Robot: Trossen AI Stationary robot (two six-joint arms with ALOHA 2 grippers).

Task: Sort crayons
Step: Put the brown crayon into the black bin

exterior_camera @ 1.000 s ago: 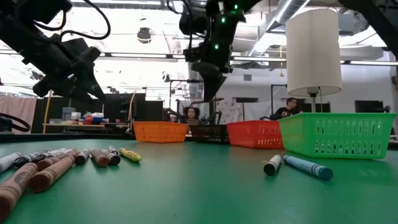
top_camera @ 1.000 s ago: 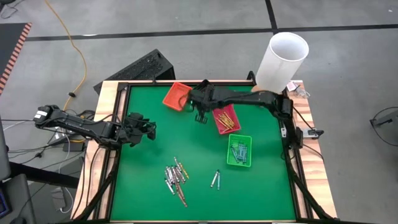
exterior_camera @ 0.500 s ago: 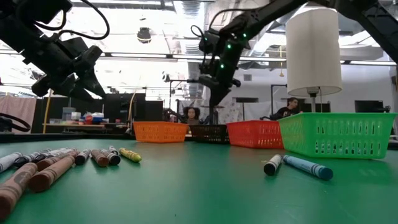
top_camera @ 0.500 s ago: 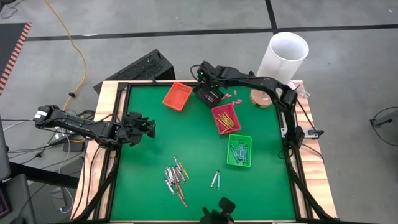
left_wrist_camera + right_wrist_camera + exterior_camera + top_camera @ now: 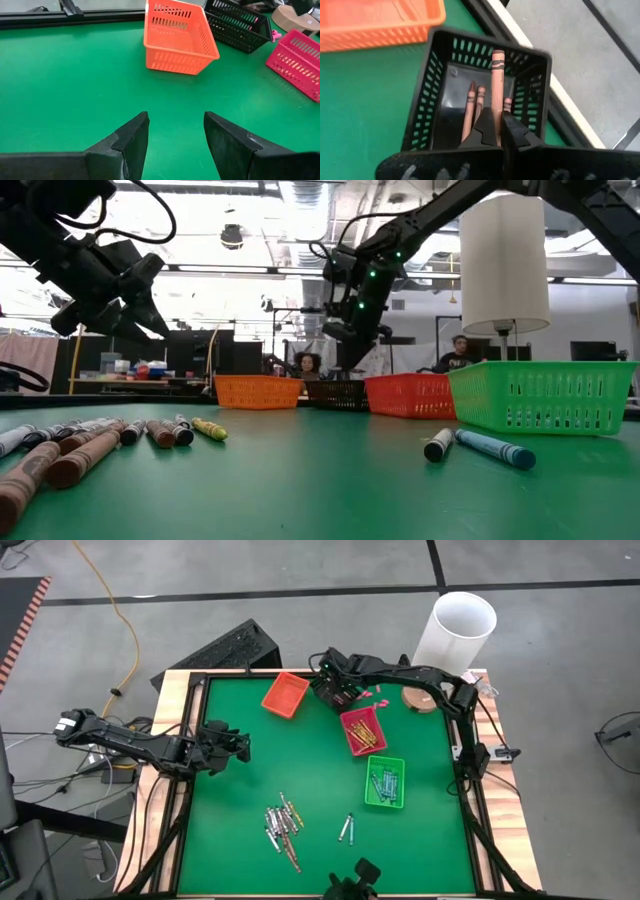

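Observation:
My right gripper (image 5: 336, 692) hangs over the black tray (image 5: 445, 100) at the table's far middle, shut on a brown crayon (image 5: 497, 75). A few brown crayons (image 5: 471, 107) lie inside that tray. A heap of loose crayons (image 5: 282, 830) lies on the green mat near the front, with a light blue one and a whitish one beside it. My left gripper (image 5: 240, 745) waits open above the mat's left side, with nothing between its fingers (image 5: 130, 142). My right gripper pinches the brown crayon by its near end (image 5: 496, 102) between its two fingers. The fingers slant down toward the far edge, and the crayon lies along them. Its free end (image 5: 498, 56) sticks out past the fingertips over the black tray, lifted clear.
An orange tray (image 5: 285, 693) stands left of the black one; a red tray (image 5: 363, 730) and a green tray (image 5: 385, 781) hold crayons on the right. A white cylinder (image 5: 455, 635), a wooden disc (image 5: 420, 697) and pink bits (image 5: 368, 692) are at the far right.
My right gripper has swung from above the mat between the orange and red trays toward the far edge, over the black tray. It has sunk a little and stayed shut.

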